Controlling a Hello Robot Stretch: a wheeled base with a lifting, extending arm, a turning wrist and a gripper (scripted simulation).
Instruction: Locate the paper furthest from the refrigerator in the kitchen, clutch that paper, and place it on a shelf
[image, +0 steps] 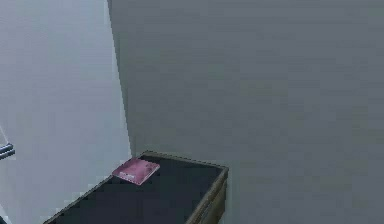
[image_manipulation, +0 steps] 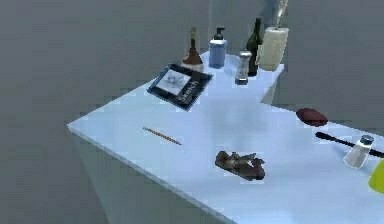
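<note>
Standing by, my first worry is that the wrong thing gets picked. There are two candidates for the paper: a flat dark-edged sheet (image_manipulation: 180, 82) lying on the pale table (image_manipulation: 120, 150) toward its far side, and a pink flat thing (image: 136, 172) on a dark-topped cabinet (image: 185, 195) tucked into the corner ahead, against a pale panel (image: 60, 100). I cannot tell which of them is paper at all, nor which lies furthest from the refrigerator, so a hasty choice here would spoil the whole job. How the gripper stands I cannot tell. If the sheet on the table is the one, reaching it looks awkward. A small brown bottle (image_manipulation: 191, 48), a blue bottle (image_manipulation: 217, 50), a little shaker (image_manipulation: 244, 68), a dark bottle (image_manipulation: 254, 48) and a pale roll (image_manipulation: 273, 48) stand just behind and beside it, and an arm coming in too far could knock them over. A thin stick (image_manipulation: 161, 135) and a brown lumpy thing (image_manipulation: 240, 163) lie nearer the front, in the way of a low sweep. A sheet that lies flush to the surface is hard to lift, so I'd guess the gripper may slide over it or shove it along. The pink thing sits close to the panel, which leaves little room to come at it.
</note>
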